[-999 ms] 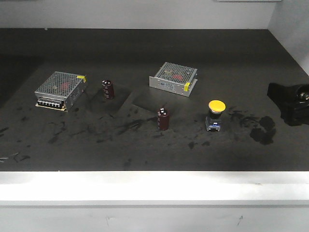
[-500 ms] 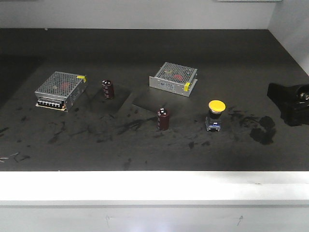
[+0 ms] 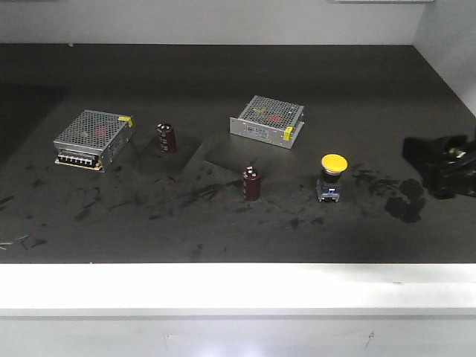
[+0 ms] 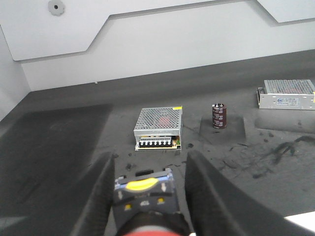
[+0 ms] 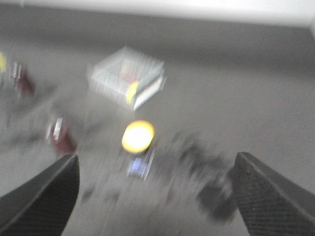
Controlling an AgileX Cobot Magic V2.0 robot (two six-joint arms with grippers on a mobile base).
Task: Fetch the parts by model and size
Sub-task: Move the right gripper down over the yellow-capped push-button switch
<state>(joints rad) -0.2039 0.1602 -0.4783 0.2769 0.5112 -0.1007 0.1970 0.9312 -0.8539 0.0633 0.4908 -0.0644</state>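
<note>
Switch w/ yellow cap (image 5: 138, 136) ahead of R gripper (image 5: 157, 156), apart

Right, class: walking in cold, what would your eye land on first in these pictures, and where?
The yellow-capped push-button glows against the dark table, front right of centre. Two mesh power supply boxes gleam behind, one left, one centre. In the left wrist view, the left gripper clamps a red-capped push-button between its fingers, base outward.

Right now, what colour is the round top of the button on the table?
Yellow. The switch cap shows best in the front-facing view.
</note>
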